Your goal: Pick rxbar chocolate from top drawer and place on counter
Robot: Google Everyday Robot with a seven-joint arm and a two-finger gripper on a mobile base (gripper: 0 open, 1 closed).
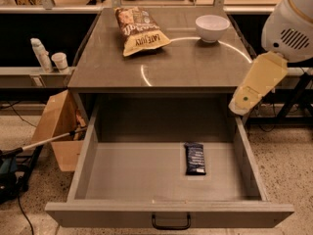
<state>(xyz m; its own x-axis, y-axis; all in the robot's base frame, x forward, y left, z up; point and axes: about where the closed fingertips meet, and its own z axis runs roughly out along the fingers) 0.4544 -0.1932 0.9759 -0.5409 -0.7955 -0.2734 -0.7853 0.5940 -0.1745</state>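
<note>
The rxbar chocolate (195,158), a small dark bar with pale lettering, lies flat on the grey floor of the top drawer (98,151), right of the middle. The drawer is pulled fully open, with its black handle (170,223) on the front panel. The counter (166,62) above it is grey-brown with a curved light reflection. My gripper is in view, open. Its white wrist and cream fingers show at the right, beside the counter's right front corner.
A tan-and-brown snack bag (139,31) lies at the back left of the counter and a white bowl (212,27) at the back right. A cardboard box (58,126) stands on the floor to the left, with bottles (41,55) on a ledge.
</note>
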